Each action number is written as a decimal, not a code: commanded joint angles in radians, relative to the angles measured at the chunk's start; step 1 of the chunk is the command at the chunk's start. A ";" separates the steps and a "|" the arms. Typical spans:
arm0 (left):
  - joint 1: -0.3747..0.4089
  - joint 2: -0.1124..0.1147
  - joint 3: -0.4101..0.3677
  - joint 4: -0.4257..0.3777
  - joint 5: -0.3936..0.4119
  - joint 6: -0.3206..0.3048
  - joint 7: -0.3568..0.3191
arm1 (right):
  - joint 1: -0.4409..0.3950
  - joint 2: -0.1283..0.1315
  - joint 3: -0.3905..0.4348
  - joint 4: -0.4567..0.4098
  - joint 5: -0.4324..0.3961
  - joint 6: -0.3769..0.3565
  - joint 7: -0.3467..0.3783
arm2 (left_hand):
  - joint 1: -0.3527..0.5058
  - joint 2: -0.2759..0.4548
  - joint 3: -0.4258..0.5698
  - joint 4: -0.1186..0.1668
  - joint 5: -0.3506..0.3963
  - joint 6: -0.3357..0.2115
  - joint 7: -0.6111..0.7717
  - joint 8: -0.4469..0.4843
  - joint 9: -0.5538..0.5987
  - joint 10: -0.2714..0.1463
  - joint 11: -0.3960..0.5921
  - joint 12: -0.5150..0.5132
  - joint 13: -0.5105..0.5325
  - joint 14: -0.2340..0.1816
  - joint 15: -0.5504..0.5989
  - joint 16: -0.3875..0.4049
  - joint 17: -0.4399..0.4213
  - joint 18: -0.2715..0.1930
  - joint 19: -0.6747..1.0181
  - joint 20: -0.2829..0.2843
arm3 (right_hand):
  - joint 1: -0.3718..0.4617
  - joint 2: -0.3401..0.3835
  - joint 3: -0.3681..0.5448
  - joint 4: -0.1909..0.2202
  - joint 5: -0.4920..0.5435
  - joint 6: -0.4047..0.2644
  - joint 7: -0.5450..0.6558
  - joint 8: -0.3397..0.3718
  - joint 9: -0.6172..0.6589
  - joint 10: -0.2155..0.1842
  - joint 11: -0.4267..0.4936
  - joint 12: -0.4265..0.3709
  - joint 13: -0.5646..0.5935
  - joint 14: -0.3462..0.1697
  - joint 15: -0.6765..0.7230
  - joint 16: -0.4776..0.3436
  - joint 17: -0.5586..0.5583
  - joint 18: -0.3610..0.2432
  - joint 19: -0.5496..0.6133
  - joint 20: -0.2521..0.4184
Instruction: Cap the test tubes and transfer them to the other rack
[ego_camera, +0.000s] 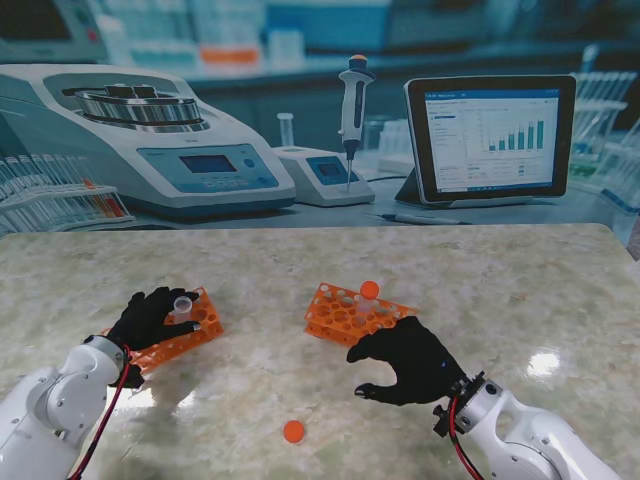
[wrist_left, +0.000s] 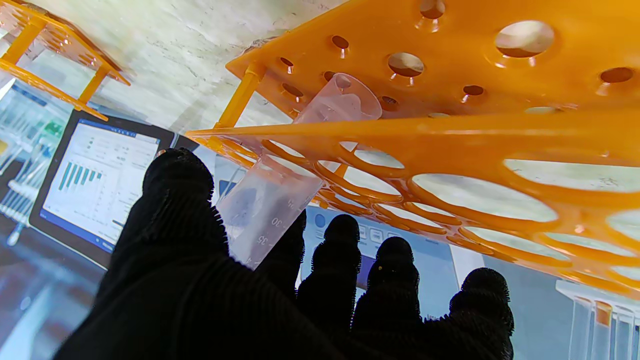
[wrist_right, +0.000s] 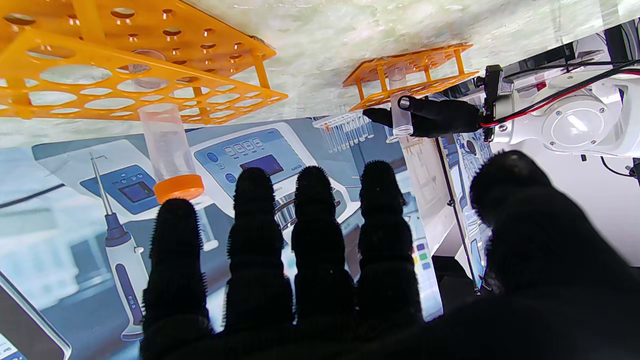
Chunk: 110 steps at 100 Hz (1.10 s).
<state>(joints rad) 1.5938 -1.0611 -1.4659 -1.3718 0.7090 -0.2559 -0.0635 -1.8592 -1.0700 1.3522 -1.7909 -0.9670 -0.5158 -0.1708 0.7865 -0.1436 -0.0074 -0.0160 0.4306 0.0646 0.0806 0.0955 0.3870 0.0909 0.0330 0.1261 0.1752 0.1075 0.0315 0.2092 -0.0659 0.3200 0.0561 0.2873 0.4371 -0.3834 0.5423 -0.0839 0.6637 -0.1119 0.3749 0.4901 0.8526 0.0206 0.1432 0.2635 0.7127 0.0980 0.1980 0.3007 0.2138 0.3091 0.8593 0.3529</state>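
An uncapped clear test tube (ego_camera: 183, 303) stands in the left orange rack (ego_camera: 190, 335). My left hand (ego_camera: 148, 317) is open around it. In the left wrist view the tube (wrist_left: 270, 200) sits between thumb and forefinger of that hand (wrist_left: 200, 280), its foot still in the rack (wrist_left: 450, 45). The right orange rack (ego_camera: 345, 312) holds one tube with an orange cap (ego_camera: 369, 289). My right hand (ego_camera: 408, 360) hovers open just nearer to me than that rack, holding nothing. The right wrist view shows the capped tube (wrist_right: 165, 145) beyond the spread fingers (wrist_right: 315, 220).
One loose orange cap (ego_camera: 293, 431) lies on the marble table (ego_camera: 520, 290), nearer to me between the two hands. A printed lab backdrop (ego_camera: 300, 120) rises behind the table's far edge.
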 joint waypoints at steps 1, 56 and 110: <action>0.005 -0.001 0.003 0.000 -0.001 0.003 -0.005 | -0.004 0.000 -0.004 0.001 0.000 -0.001 0.000 | 0.007 0.045 -0.006 -0.015 0.048 -0.079 0.029 0.017 -0.038 -0.006 -0.015 -0.018 -0.044 -0.038 -0.019 -0.010 -0.010 -0.029 -0.052 -0.045 | -0.009 0.027 -0.018 0.024 -0.028 0.007 -0.010 -0.005 0.018 -0.036 -0.005 0.007 -0.029 -0.016 -0.054 -0.016 -0.016 0.018 -0.017 0.000; 0.008 -0.005 0.010 0.008 -0.012 0.001 0.009 | -0.001 0.000 -0.006 0.006 0.001 -0.002 0.000 | 0.192 0.142 -0.017 -0.022 0.211 -0.332 0.234 0.154 -0.019 -0.066 0.017 -0.020 -0.031 -0.063 -0.014 -0.007 -0.005 -0.047 -0.058 -0.078 | -0.007 0.028 -0.019 0.024 -0.028 0.009 -0.010 -0.005 0.017 -0.036 -0.006 0.007 -0.029 -0.015 -0.054 -0.016 -0.017 0.016 -0.018 0.001; 0.041 -0.012 -0.034 -0.008 -0.016 -0.016 0.044 | 0.000 0.000 -0.010 0.005 0.003 -0.002 0.005 | 0.193 0.164 -0.022 -0.017 0.202 -0.318 0.223 0.142 -0.015 -0.065 0.021 -0.021 -0.027 -0.062 -0.014 -0.004 -0.004 -0.049 -0.057 -0.080 | -0.010 0.035 -0.024 0.024 -0.027 0.008 -0.009 -0.004 0.016 -0.036 -0.006 0.007 -0.030 -0.014 -0.054 -0.017 -0.016 0.017 -0.018 0.001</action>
<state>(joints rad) 1.6264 -1.0719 -1.4936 -1.3747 0.6949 -0.2693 -0.0217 -1.8535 -1.0697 1.3469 -1.7863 -0.9651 -0.5181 -0.1690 0.8703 -0.1111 -0.0875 -0.0447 0.5485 -0.1570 0.2480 0.2092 0.3757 0.0593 0.0483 0.1255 0.1749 0.0752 0.0315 0.2092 -0.0646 0.3031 0.0547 0.2486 0.4371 -0.3820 0.5423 -0.0839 0.6637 -0.1119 0.3749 0.4901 0.8527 0.0205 0.1432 0.2635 0.7127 0.0980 0.1980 0.2993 0.2138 0.3091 0.8591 0.3529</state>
